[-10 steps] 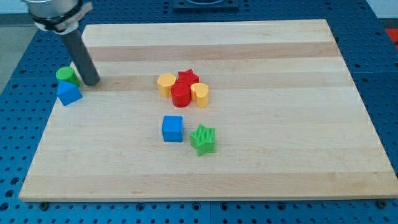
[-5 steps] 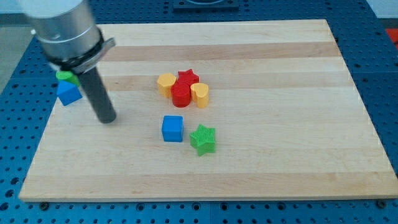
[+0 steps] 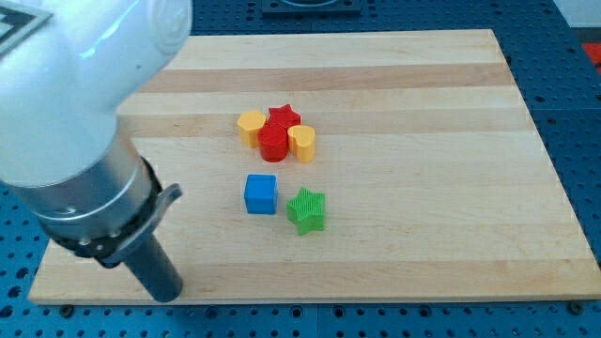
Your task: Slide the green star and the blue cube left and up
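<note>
In the camera view, the arm has no pincer, so nothing is grasped or let go; it only has a dark rod. The rod's tip [image 3: 167,293] sits near the bottom left corner of the pale wooden counter [image 3: 423,94].

The small blue cube [image 3: 261,194] lies up and to the right of the tip, well apart from it. The ridged green star [image 3: 307,209] is just beside the cube, on its right and a little lower. The two make a short row running left to right.

To push them left and up, the tip likely has to get round to their lower right side first. There is bare wood there.

Above the pair sits a clump: a yellow block [image 3: 251,125], a red star [image 3: 283,116], a red round block [image 3: 274,144] and a second yellow block [image 3: 301,143]. A push going too straight up could bump it. The wood to the left looks open.
</note>
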